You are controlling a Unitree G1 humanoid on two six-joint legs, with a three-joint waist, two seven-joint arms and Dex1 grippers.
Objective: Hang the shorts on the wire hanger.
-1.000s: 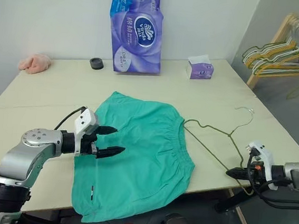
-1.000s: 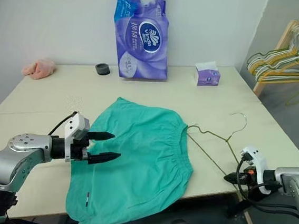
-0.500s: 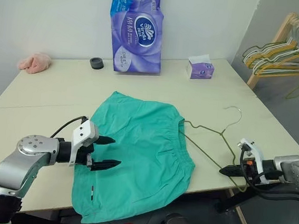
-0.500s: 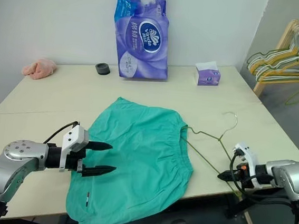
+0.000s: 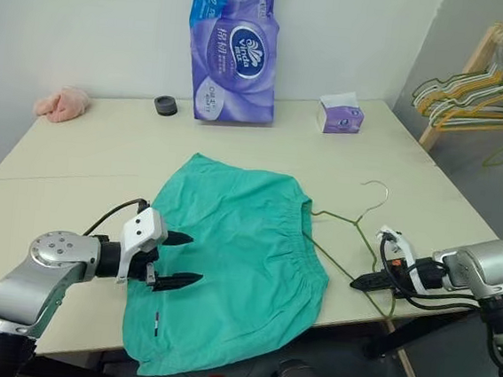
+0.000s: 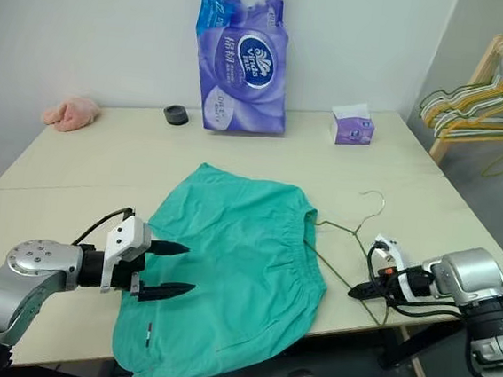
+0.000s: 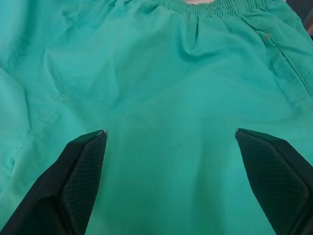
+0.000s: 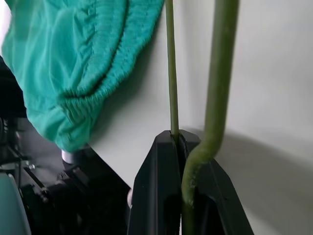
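Cream tabletop (image 5: 86, 150) carries a glossy purple tissue pack (image 5: 232, 48), a small tissue box (image 5: 340, 117), a black ring (image 5: 165, 105) and a fuzzy pink cloth (image 5: 61, 103) along the back. Thin teal shorts (image 5: 241, 250) with gathered waistband lie flat at the front edge under the left gripper (image 5: 178, 259), fingers spread wide. Just beside them, the right gripper (image 5: 365, 282) is clenched on the slim olive wire hanger (image 5: 346, 242).

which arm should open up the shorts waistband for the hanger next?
Left. The left pincer is open, right over the shorts. The right pincer is shut on the wire hanger at the table's near edge, so it's busy; it likely feeds the hanger in.
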